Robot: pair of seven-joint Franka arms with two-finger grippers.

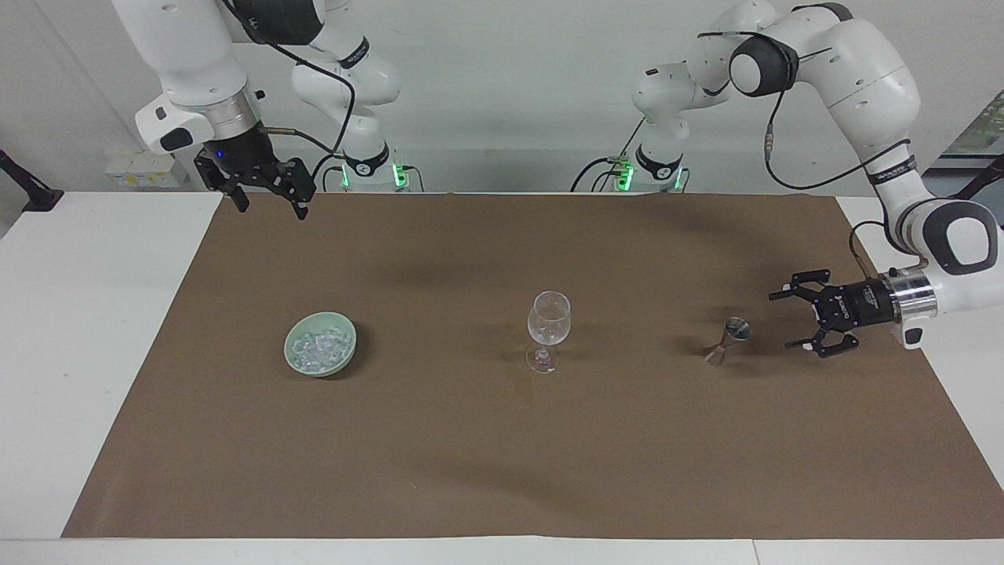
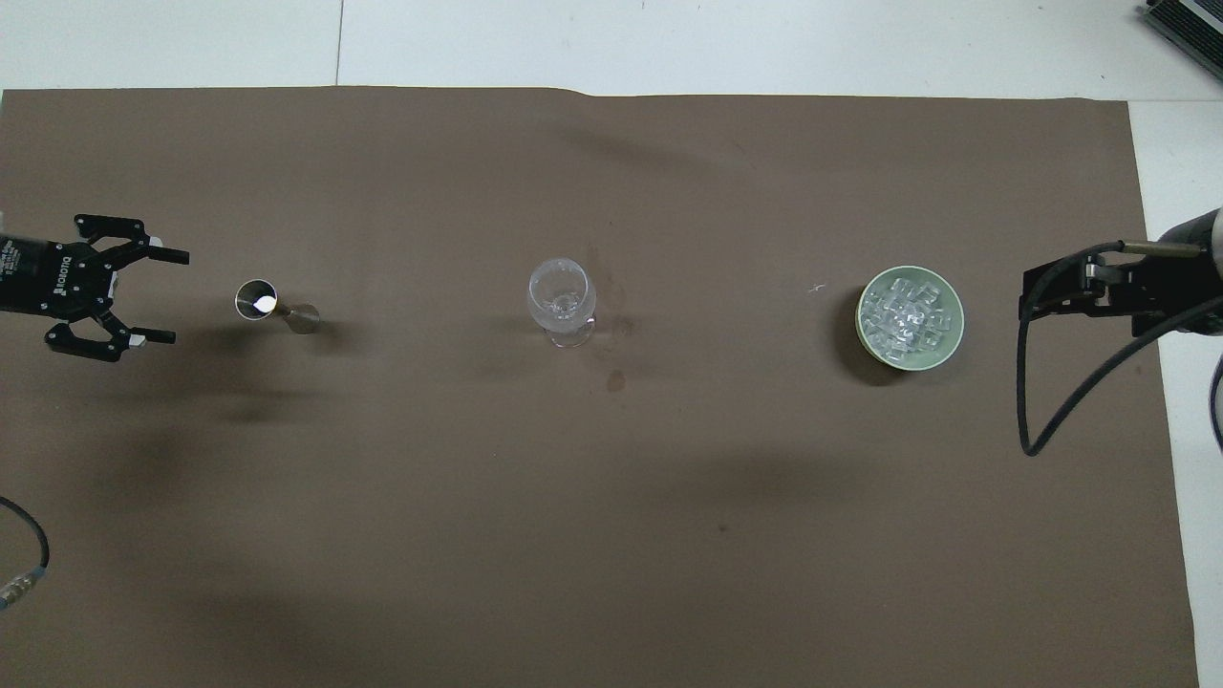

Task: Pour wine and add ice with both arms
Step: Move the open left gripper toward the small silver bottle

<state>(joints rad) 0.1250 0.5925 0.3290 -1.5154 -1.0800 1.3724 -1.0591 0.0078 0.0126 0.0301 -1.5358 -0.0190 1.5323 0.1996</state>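
A small metal jigger (image 1: 729, 339) (image 2: 272, 304) stands on the brown mat toward the left arm's end. I cannot tell whether there is wine in it. My left gripper (image 1: 787, 320) (image 2: 174, 296) lies level and low beside the jigger, open, pointing at it with a short gap left. An empty stemmed glass (image 1: 548, 329) (image 2: 562, 301) stands upright mid-mat. The ice (image 1: 318, 345) (image 2: 903, 315) is heaped in a pale green bowl (image 1: 345, 355) (image 2: 959, 320) toward the right arm's end. My right gripper (image 1: 271, 208) hangs open and empty, high over the mat toward the right arm's end.
The brown mat (image 1: 502, 455) covers most of the white table (image 1: 94, 353). A few dark stains (image 2: 616, 380) mark the mat near the glass. A black cable (image 2: 1027, 401) loops down from the right wrist, beside the bowl.
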